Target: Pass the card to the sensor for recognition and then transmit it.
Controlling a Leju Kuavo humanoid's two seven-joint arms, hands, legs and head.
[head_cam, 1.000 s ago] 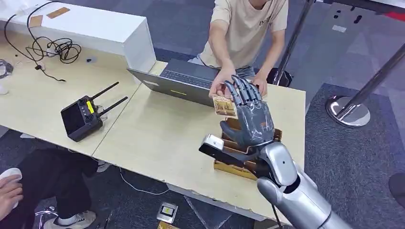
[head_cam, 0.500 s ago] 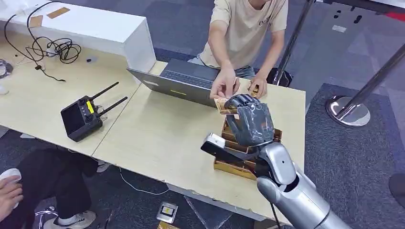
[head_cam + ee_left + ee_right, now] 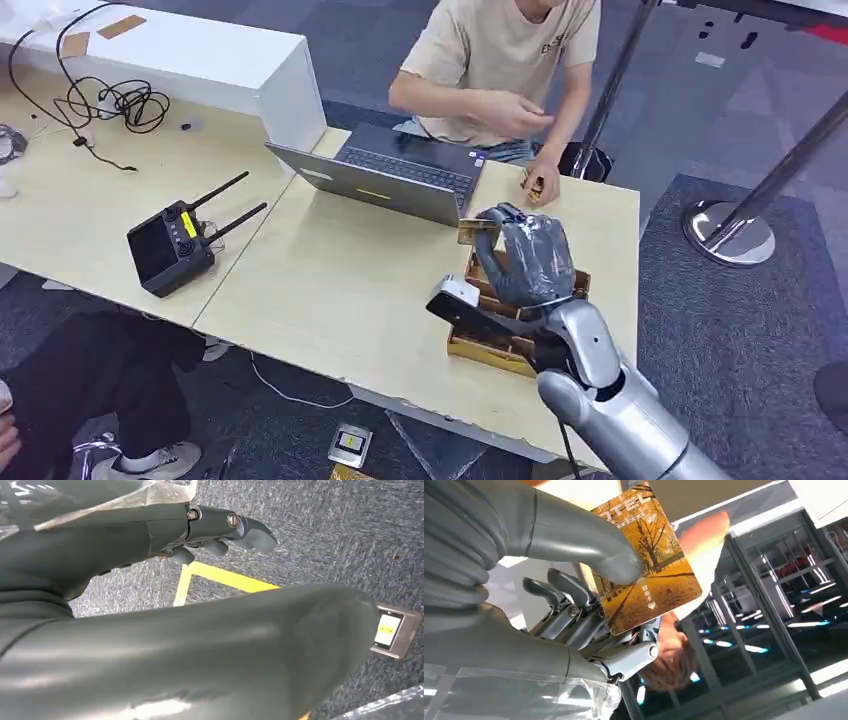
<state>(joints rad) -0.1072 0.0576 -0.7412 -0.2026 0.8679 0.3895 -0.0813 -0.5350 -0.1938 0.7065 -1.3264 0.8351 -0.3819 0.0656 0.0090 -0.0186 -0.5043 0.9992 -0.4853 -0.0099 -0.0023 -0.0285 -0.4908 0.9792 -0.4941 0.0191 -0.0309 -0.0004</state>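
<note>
Orange-gold hotel card (image 3: 646, 567) sits pinched in the right robot hand (image 3: 525, 262), thumb (image 3: 589, 545) pressed on its printed face w/ darker fingers curled behind it. In head view the card (image 3: 478, 229) pokes out from the fingertips, raised above the table (image 3: 330, 290), just past the corner of the open laptop (image 3: 400, 180). Under the robot hand lies a brown cardboard tray (image 3: 490, 345), partly hidden by the wrist. Which item is the sensor I can't tell.

Left robot hand (image 3: 220, 530) hangs over grey carpet; fingers look stretched out w/ nothing between them, though most of them are hidden behind the grey cover, so that's a loose read.

Person in a beige shirt (image 3: 505, 60) sits across the table, both hands drawn back near their own side, well apart from the card.

Judgement on risks from here:
- Grip looks shallow: thumb covers approx one corner region, much of the card sticks out free. Quick wrist swing or a knock vs. the laptop edge could twist it loose, dropping it on the table or into the tray.
- Card is tilted; if it meets the sensor at an angle, the read may fail.
- Hand-off: if the robot hand lets go before the person has hold, card falls.

Black remote w/ two antennas (image 3: 175, 245) lies well apart, no concern.
</note>
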